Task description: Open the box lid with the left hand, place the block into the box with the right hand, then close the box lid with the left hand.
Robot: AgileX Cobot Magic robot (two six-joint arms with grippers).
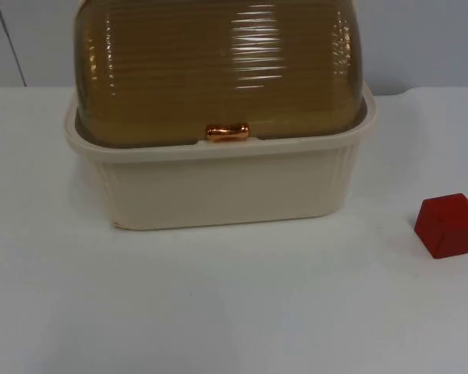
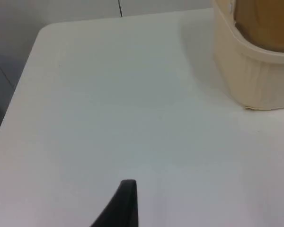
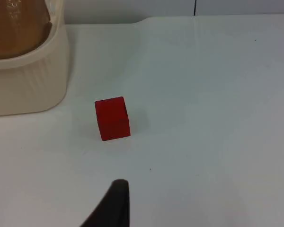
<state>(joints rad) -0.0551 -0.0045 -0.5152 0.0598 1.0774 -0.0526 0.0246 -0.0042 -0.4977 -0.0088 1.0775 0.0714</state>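
— What have you got on the right wrist camera?

— I see the red block [image 3: 112, 118] sitting flat on the white desk [image 3: 213, 118], on its own, nothing touching it. One black fingertip [image 3: 114, 205] of the right gripper shows high above the desk, well away from it, with bare desk between the two.

— And the box?

— I can see a rounded corner of the cream box [image 3: 31, 80], ribbed on its wall, resting on the desk and apart from the block. Its brown translucent lid [image 3: 16, 26] is down inside the rim. Beyond the desk's far edge I make out the grey partition wall [image 3: 132, 8], with a dark vertical seam.
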